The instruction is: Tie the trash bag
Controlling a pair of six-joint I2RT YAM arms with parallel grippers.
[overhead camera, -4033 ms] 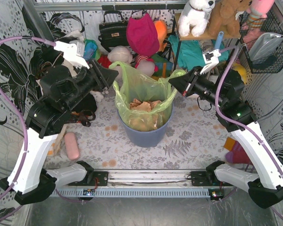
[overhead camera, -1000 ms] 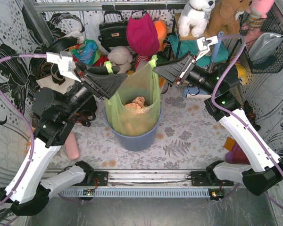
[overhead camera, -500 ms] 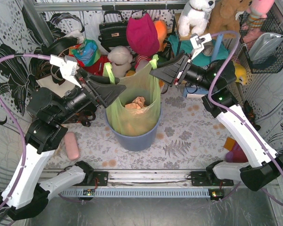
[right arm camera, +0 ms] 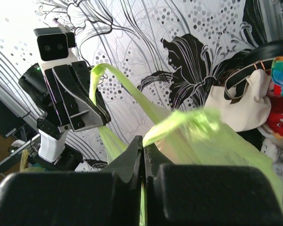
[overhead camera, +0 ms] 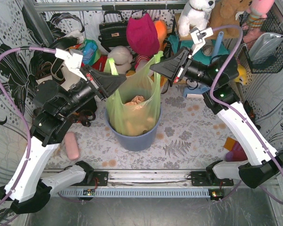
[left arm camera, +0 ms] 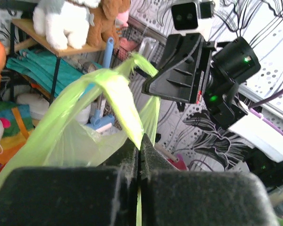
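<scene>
The lime-green trash bag (overhead camera: 134,106) hangs stretched upward out of the blue-grey round bin (overhead camera: 134,136), with crumpled tan paper (overhead camera: 134,100) showing inside. My left gripper (overhead camera: 119,81) is shut on the bag's left loop handle (left arm camera: 118,94). My right gripper (overhead camera: 156,68) is shut on the right loop handle (right arm camera: 188,123). Both handles are pulled up and apart above the bin. In the left wrist view the right gripper (left arm camera: 151,89) faces me across the bag. In the right wrist view the left gripper (right arm camera: 101,121) faces back.
Toys, a black handbag (overhead camera: 114,30) and a magenta bag (overhead camera: 142,35) crowd the back. A shelf with plush animals (overhead camera: 198,16) stands at back right, a wire basket (overhead camera: 266,42) on the right wall. A pink object (overhead camera: 71,145) lies at left, a cream tote (right arm camera: 243,101) beyond.
Both grippers took the bag's handles and lifted them, pulling the bag up out of the bin. In the last second the right gripper rose slightly and the left shifted a little right.
</scene>
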